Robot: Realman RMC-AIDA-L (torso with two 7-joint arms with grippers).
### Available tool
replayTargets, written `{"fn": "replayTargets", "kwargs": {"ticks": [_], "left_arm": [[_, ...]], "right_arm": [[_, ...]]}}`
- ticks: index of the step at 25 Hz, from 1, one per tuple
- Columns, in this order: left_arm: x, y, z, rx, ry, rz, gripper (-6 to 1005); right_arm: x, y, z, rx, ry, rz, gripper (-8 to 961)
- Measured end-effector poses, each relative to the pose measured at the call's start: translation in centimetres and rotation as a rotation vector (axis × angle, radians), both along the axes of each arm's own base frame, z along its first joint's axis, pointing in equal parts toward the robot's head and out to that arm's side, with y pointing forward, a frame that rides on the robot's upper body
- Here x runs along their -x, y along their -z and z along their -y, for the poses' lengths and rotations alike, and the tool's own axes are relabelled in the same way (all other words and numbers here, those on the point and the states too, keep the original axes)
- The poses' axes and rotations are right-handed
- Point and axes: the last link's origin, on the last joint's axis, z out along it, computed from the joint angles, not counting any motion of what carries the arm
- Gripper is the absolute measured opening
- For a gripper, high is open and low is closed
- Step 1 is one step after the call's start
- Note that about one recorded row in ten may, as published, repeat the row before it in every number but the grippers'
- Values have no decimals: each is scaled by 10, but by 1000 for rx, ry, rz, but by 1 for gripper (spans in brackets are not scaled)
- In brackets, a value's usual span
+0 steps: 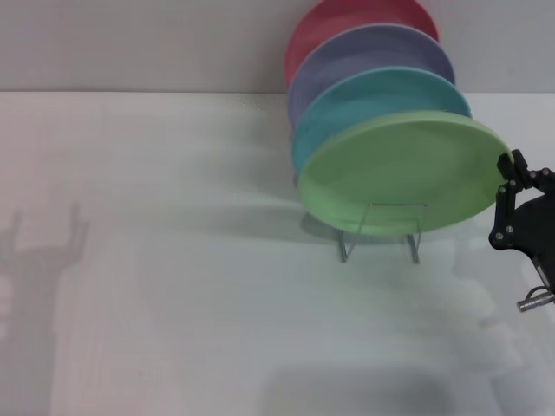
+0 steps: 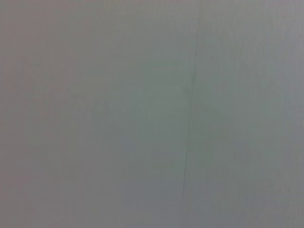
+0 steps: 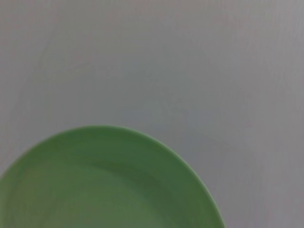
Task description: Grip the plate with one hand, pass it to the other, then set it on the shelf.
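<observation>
Nearest, the table (image 1: pixel 173 303) carries only a shadow of an arm at its left side; the left pincer itself is out of sight, and its wrist view shows nothing but blank surface. Farther in, at the right edge, the right pincer (image 1: pixel 512 173) has its tip at the rim of the plate (image 1: pixel 403 173); whether it is clenched on that rim or has let go, I cannot tell. The plate is tilted at the front slot of the shelf (image 1: pixel 381 232), whose wire loops show beneath it. Behind it lean a turquoise plate (image 1: pixel 364 100), a lavender plate (image 1: pixel 347 61) and a red plate (image 1: pixel 321 26).

I judge the handover done, but whether the plate is fully set down I cannot tell. What appears left is for the right arm to finish setting it down and let go, if it has not yet done so, and draw clear.
</observation>
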Motion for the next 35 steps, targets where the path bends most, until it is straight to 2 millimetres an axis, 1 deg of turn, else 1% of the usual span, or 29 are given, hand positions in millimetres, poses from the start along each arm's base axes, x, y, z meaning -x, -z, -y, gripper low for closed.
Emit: {"fn": "replayTargets", "kwargs": {"ticks": [13,22,23,25,29,31,32,34,35], "left_arm": [[0,-1,0,-3,5,-2,800],[-2,-1,1,-3,14,-5,802],[-2,-1,0,-3,15,-5,802],[-2,-1,0,-4,16,-5,802],[0,-2,0,-10,10,-10,803],[1,-3,-1,-13,8,-22,804],[2,-4,-2,-13,7,-32,804],[3,-4,-3,-10,9,-49,804],[3,-4,-4,-8,11,-57,804]], "right_arm": [[-10,4,-1,35,55,26,152],[-12,2,2,33,65,-13,167],[-13,0,4,29,61,-34,169],[-14,-7,10,19,44,-92,238],[-15,-34,30,-3,-59,-321,375],[-20,-49,38,4,-103,-438,375],[-22,-54,39,5,-112,-470,376],[-29,-63,38,-12,-100,-516,376],[-33,-68,37,-30,-86,-529,398]]}}
